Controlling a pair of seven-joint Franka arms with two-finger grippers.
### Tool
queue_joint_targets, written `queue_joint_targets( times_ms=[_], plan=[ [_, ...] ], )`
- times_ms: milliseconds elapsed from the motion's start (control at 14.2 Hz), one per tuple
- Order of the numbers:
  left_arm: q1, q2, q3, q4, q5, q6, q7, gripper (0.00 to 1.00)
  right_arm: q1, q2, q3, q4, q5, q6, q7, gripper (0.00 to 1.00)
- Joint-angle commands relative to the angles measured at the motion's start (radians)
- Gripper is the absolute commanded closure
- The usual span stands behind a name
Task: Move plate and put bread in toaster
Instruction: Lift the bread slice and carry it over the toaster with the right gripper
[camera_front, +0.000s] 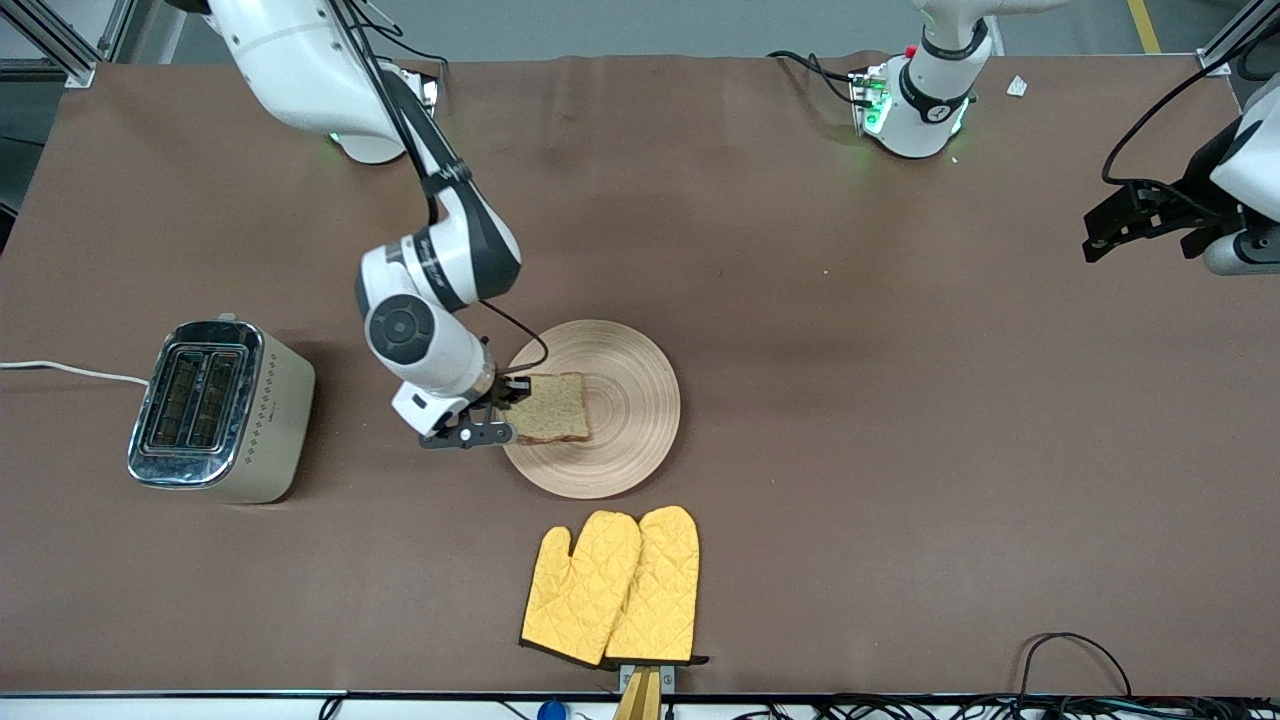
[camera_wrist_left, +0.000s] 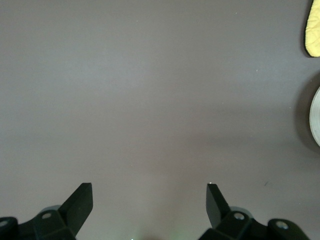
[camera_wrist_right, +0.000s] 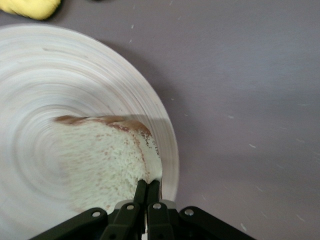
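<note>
The pale wooden plate lies mid-table. The brown bread is held above the part of the plate toward the right arm's end. My right gripper is raised over the plate's rim and shut on the bread's edge. In the right wrist view the closed gripper pinches the bread over the plate. The cream toaster with a chrome top stands toward the right arm's end, slots empty. My left gripper waits open and empty above bare table at the left arm's end; the left wrist view shows it wide open.
Two yellow oven mitts lie nearer the front camera than the plate, close to the table's front edge. The toaster's white cord runs off the table's end. The left wrist view shows a mitt corner and the plate rim.
</note>
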Motion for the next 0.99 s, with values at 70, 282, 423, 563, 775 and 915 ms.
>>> queue_joint_targets(
  times_ms=[70,282,423,563,775,915],
  plan=[
    [-0.004,-0.022,0.004,-0.024,0.011,-0.002,0.013,0.0,0.002,-0.214,-0.059,-0.003,-0.184,-0.207,0.041,1.0],
    [-0.004,-0.023,0.001,-0.026,0.002,-0.007,0.013,0.0,-0.017,-0.3,-0.115,0.037,-0.366,-0.34,0.038,1.0],
    [-0.007,-0.023,-0.005,-0.028,0.0,-0.02,0.013,0.0,-0.017,-0.334,-0.16,0.052,-0.498,-0.391,-0.022,1.0],
    [-0.008,-0.02,-0.006,-0.031,0.0,-0.02,0.015,0.0,-0.02,-0.344,-0.213,0.053,-0.613,-0.399,-0.047,1.0],
    [-0.01,-0.014,-0.006,-0.031,0.0,-0.01,0.015,0.0,-0.065,-0.33,-0.261,0.046,-0.743,-0.382,-0.025,1.0],
    [-0.004,-0.014,-0.006,-0.031,-0.001,-0.01,0.015,0.0,-0.118,-0.301,-0.261,0.042,-0.761,-0.356,-0.025,1.0]
  ],
)
